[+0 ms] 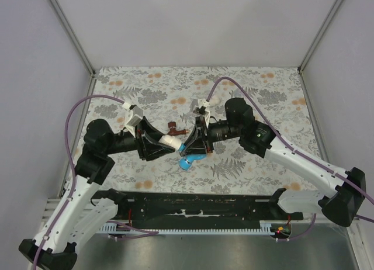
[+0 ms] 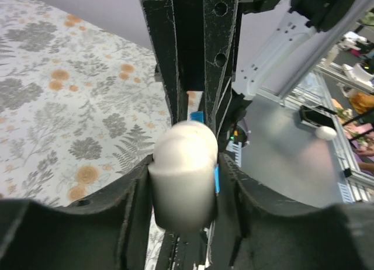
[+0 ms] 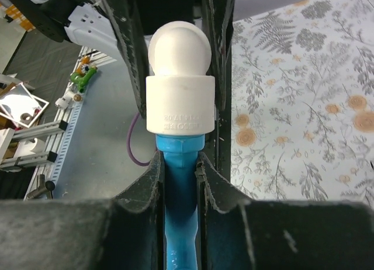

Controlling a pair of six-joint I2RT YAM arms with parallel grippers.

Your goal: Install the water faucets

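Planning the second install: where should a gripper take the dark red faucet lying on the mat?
Probably across its body, jaws coming straight down: the dark red faucet lies uncovered on the mat, while the left gripper opening around the white fitting and the right gripper holding the blue faucet crowd its sides. Finer shape unclear.

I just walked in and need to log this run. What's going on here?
The two arms meet over mid-table. The left gripper is opening around a white fitting. The right gripper is shut on the blue faucet, whose end sits in that fitting. The red faucet lies unheld on the table beside them.
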